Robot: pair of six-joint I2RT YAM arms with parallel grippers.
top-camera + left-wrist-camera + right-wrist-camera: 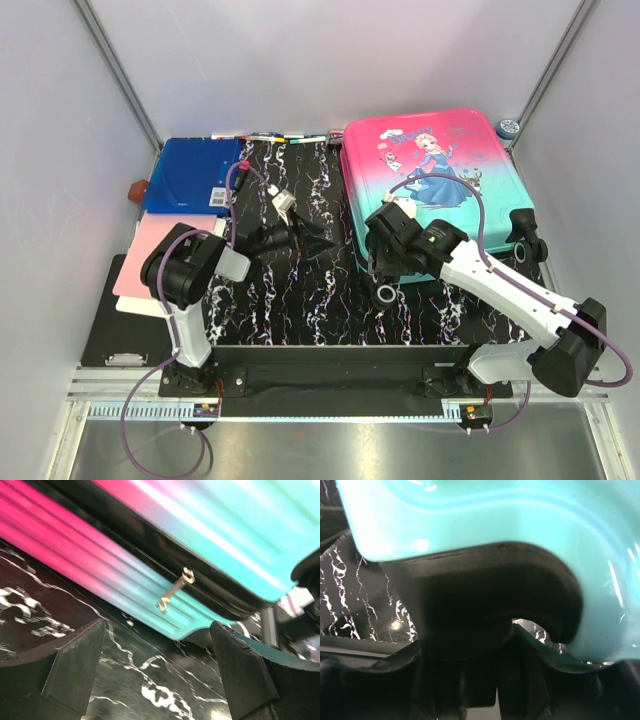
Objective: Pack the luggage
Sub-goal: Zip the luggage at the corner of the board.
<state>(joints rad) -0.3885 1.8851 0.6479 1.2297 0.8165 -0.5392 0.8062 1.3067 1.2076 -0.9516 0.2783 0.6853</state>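
The luggage point(440, 180) lies closed and flat at the back right of the table, its pink-to-teal shell with the princess print facing up. My right gripper point(385, 268) is at its near left corner. In the right wrist view the teal shell point(495, 515) fills the top, and my right gripper point(470, 641) has both fingers against a black caster wheel point(465, 630) under that corner. My left gripper point(300, 237) is open low over the table, left of the luggage. In the left wrist view the left gripper point(157, 630) faces the luggage's side and a zipper pull point(175, 589).
A blue folder point(190, 175) lies at the back left, with a pink sheet point(165, 250) and a black clipboard point(120, 330) nearer. Markers point(270, 137) line the back edge. A tape roll point(509, 127) sits behind the luggage. Grey walls close in both sides.
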